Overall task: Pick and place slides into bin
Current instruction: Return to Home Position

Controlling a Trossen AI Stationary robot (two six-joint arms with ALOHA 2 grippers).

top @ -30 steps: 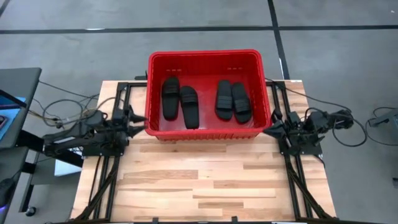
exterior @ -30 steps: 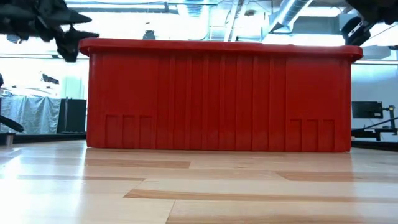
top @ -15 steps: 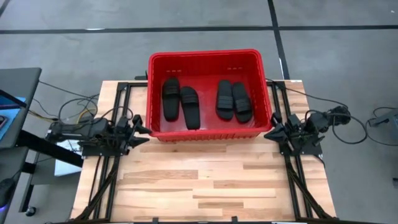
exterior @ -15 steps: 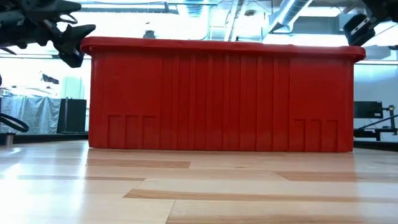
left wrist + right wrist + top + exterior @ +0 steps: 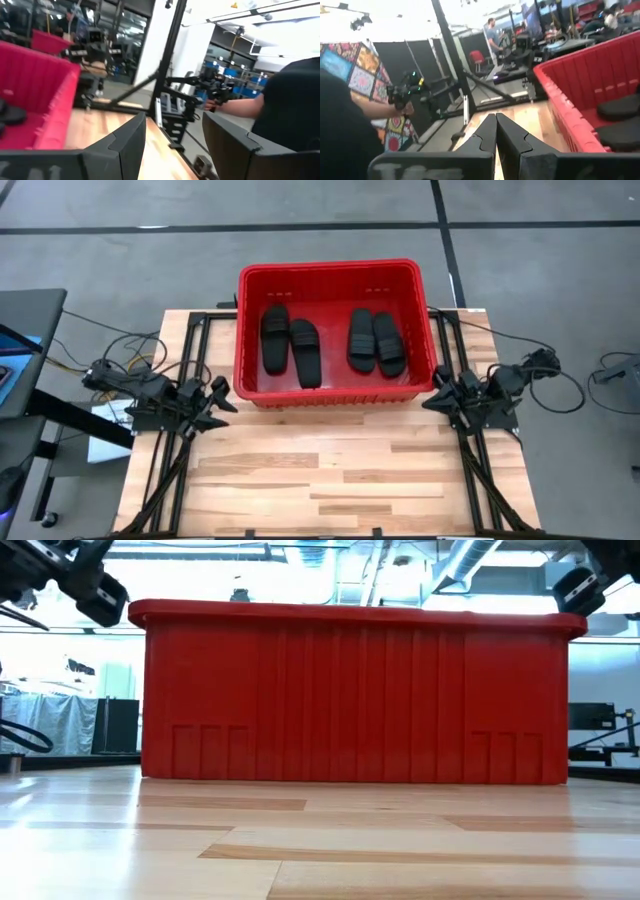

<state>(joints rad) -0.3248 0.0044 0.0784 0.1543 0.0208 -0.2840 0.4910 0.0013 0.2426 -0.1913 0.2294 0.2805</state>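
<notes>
Four matte black slide sandals [image 5: 305, 352] lie in the large red lattice-walled plastic bin [image 5: 328, 266].
Two pairs, long axes running from near wall to far wall; toe ends unclear. Left claw [image 5: 221, 396] open by the bin's near-left corner; right claw [image 5: 431, 398] pinched closed by its near-right corner.

grey concrete floor [image 5: 120, 260], wood tabletop [image 5: 330, 470], ceiling ducts [image 5: 470, 565], patterned hanging [image 5: 345, 65]

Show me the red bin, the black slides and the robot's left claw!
red bin [image 5: 327, 266], high view, on its far rim.
black slides [image 5: 306, 360], high view, on the sole of the second one from the picture's left.
left claw [image 5: 174, 116], left wrist view, midway between its open fingertips.
</notes>
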